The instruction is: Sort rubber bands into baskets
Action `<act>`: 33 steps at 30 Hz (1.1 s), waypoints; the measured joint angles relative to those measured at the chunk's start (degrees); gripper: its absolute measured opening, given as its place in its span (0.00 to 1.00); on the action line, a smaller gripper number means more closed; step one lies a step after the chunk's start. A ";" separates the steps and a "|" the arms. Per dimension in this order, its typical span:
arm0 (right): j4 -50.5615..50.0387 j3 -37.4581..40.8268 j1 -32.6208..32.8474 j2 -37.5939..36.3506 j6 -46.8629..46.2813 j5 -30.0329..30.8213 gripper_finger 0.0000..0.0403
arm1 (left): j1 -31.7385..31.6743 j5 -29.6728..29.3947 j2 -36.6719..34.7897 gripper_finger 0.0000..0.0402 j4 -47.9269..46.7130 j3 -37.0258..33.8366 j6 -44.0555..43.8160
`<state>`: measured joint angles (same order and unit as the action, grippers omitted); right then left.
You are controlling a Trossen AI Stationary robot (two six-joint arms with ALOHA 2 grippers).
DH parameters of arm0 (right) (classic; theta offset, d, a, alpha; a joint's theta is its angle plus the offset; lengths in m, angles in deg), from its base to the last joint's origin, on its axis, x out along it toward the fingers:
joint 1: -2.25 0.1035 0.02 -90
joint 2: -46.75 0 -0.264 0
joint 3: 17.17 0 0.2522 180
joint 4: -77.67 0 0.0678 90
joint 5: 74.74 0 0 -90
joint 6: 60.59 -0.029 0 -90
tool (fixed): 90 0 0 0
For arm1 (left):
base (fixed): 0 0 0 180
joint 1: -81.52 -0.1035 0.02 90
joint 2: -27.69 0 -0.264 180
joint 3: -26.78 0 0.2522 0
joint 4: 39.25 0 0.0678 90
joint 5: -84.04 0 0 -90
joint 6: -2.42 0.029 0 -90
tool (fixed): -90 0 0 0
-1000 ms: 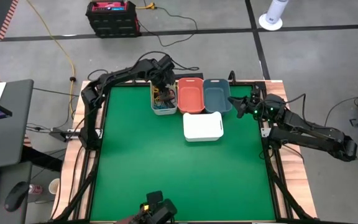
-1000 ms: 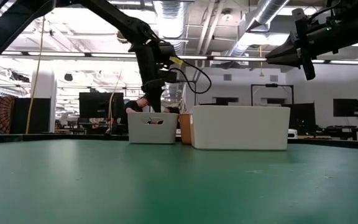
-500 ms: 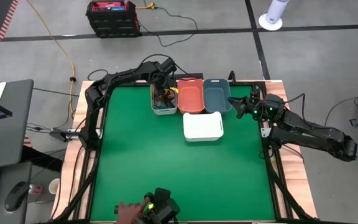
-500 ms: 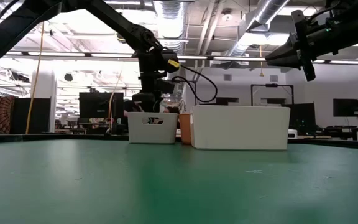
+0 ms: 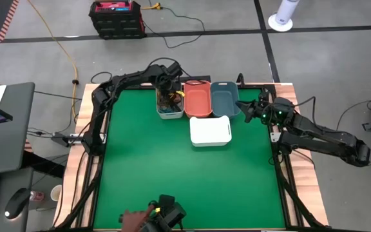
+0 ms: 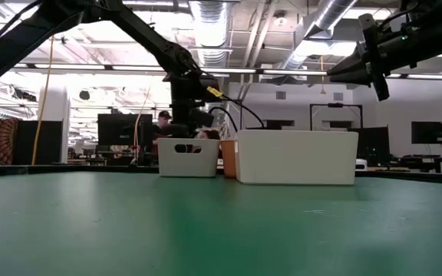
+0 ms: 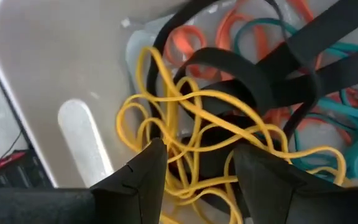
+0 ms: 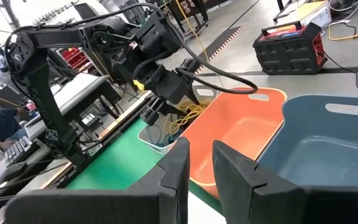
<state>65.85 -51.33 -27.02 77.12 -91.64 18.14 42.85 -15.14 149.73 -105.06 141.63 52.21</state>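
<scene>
Yellow rubber bands (image 7: 166, 124) lay tangled with black, teal and orange ones in the light grey basket (image 5: 170, 106); left gripper (image 7: 194, 165) hung open over them. Risk: several snag and lift together. Right gripper (image 8: 201, 163), nearly closed and empty, waited beside slate-blue basket (image 5: 225, 98).

The green tabletop (image 5: 172, 167) is framed by a wooden border, and a person's hand (image 5: 131, 220) shows at its near edge beside a small dark device with a yellow light (image 5: 166, 214). On the grey floor beyond the far edge stand a black and red case (image 5: 115, 17) and a white round-based stand (image 5: 281, 18), with a yellow cable (image 5: 64, 48) running past. Off the left edge sits a dark desk (image 5: 6, 129) with a computer mouse (image 5: 15, 205) and a cup (image 5: 57, 192) near it.
</scene>
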 joint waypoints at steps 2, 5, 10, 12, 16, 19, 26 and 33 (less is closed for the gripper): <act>-0.09 0.01 0.01 0.10 0.00 0.00 0.24 | 0.04 0.50 0.02 0.44 0.74 0.02 0.36; -0.06 -0.01 -0.01 0.06 -0.02 0.01 0.24 | 0.07 0.66 0.46 0.44 1.27 0.01 -0.33; 0.06 0.02 0.01 0.06 -0.02 0.01 0.24 | 0.18 1.34 2.22 0.44 -1.07 0.02 -0.24; 0.09 0.02 -0.01 0.06 -0.07 0.01 0.24 | 0.50 0.02 3.47 0.44 -1.35 0.01 0.15; 0.15 0.02 -0.01 0.06 -0.82 0.01 0.24 | 1.27 -2.68 4.40 0.41 -0.53 0.00 -1.22; 0.19 0.02 0.03 0.06 -1.02 -0.01 0.24 | 1.90 -5.11 4.48 0.34 -0.52 0.00 -1.30; 0.20 0.02 0.03 0.06 -1.07 -0.01 0.24 | 2.42 -6.32 4.31 0.10 -4.59 2.50 -4.48; 0.20 0.02 0.03 0.06 -1.03 -0.01 0.24 | 2.22 -3.77 4.14 0.02 -12.49 9.03 -9.31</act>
<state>66.04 -51.32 -26.98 77.18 -92.67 18.13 45.06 -18.90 153.87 -117.55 150.66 42.90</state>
